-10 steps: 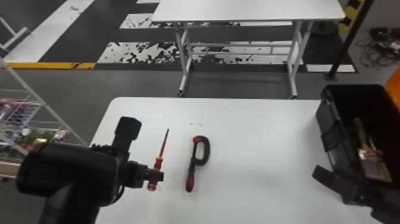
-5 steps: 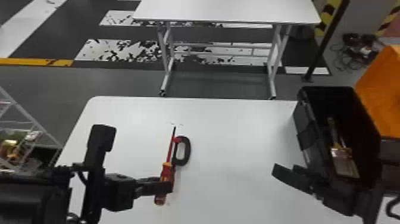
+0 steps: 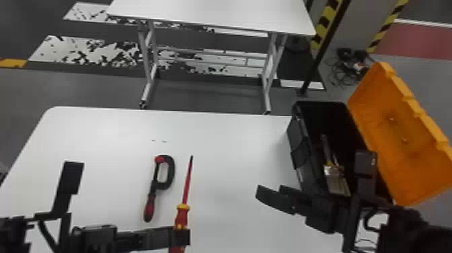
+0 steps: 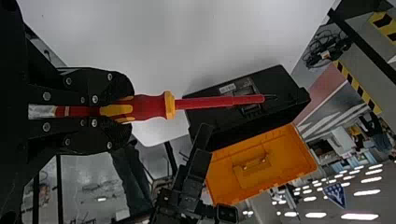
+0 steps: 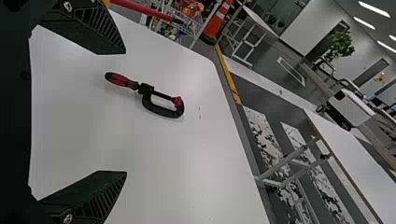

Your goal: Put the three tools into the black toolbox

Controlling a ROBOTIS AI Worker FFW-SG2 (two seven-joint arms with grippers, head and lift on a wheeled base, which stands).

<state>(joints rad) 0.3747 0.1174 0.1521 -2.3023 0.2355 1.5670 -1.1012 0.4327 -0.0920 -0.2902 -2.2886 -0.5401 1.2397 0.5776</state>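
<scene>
Currently, one of the three tools appears to be put away and two are left to place. The black toolbox (image 3: 299,154) stands at the right end of the worktop (image 3: 101,134), by the far right corner, its orange lid (image 3: 397,134) open. Inside lies an item with yellow parts and a pale, broad end (image 3: 337,181), probably the first tool. The second, a red and yellow screwdriver (image 3: 187,188), is grasped by its handle in the left claw (image 4: 122,111). It looks raised over the near part of the worktop, its tip toward the far edge, outside the toolbox. The third, a black and red clamp (image 3: 171,172), lies flat on the left half of the worktop, untouched. The right claw (image 5: 125,112) is released, its fingers apart with nothing between them, beside the toolbox. By this reckoning, the job is about one third done.
</scene>
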